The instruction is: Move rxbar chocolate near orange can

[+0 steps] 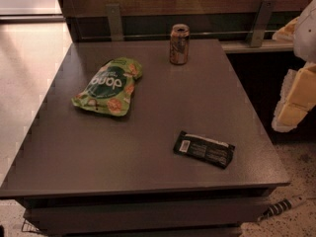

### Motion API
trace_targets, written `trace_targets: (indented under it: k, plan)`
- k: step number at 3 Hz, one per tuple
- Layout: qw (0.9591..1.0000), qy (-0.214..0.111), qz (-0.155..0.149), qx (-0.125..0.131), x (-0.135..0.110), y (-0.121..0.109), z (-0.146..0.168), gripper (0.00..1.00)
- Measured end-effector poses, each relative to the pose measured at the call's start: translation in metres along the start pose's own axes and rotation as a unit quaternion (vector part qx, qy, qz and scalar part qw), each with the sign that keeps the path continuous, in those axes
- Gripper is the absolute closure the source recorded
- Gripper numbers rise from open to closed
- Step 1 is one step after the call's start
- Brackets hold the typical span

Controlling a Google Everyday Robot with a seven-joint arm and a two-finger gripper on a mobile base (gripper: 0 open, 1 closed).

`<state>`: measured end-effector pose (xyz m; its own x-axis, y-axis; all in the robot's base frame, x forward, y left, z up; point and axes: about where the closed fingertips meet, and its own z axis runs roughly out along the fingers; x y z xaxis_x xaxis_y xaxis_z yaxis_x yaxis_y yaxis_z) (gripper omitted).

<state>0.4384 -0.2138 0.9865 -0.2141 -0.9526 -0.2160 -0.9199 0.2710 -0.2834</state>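
Rxbar chocolate (204, 149) long axis approx L-R; gripper (294, 101) at R edge.

My hand (294, 101) hangs at the far right edge of the camera view, out past the right side of the tabletop (148, 147) and clear of it. I see its pale yellow, white-edged blocks slanting down and to the left. Above it, the white bulk of my arm (307, 28) runs out of frame.
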Motion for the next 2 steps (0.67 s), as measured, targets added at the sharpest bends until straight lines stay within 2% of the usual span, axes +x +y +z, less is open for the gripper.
trace_targets:
  k: [2]
  plan:
    - [0.9999,-0.012,0.007,-0.001,-0.0007,0.0023,0.0024,0.0]
